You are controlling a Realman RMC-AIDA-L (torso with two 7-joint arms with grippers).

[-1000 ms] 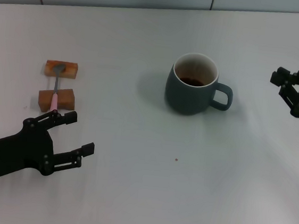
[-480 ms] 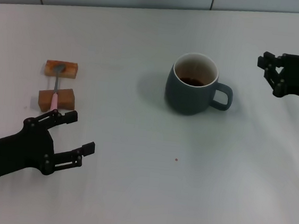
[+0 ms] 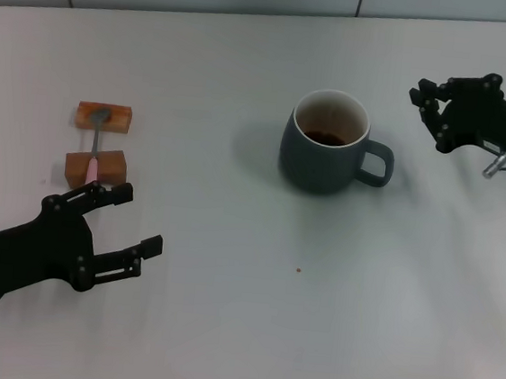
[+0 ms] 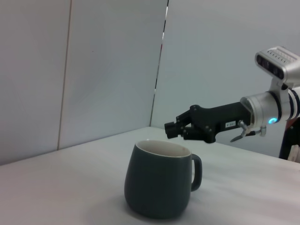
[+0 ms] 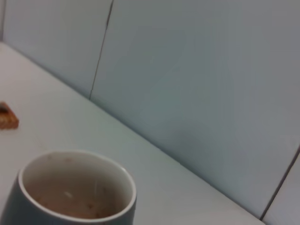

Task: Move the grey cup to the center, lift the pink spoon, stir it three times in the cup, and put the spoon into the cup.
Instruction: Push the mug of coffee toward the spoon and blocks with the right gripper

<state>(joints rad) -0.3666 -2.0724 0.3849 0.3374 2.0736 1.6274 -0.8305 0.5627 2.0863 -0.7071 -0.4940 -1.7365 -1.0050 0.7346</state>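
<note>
1. The grey cup (image 3: 327, 143) stood upright on the white table (image 3: 249, 316), about mid-table, a bit toward the right; handle pointed to the robot's right. Dark brown liquid sat low inside.
2. The pink spoon (image 3: 96, 149) lay across two brown wooden blocks (image 3: 100, 143) on the table's left side, metal bowl on the far block, pink handle end on the near block. Well apart from the cup.
3. The right gripper (image 3: 430, 110) hung above the table to the right of the cup, beyond the handle, not touching it. Fingers were nearly closed, nothing held.
4. The left gripper (image 3: 136, 222) sat low at the near left, just in front of the near block. Fingers were wide apart, empty, not touching the spoon.
5. In the right wrist view the cup (image 5: 75, 197) showed close, rim and liquid visible.
</note>
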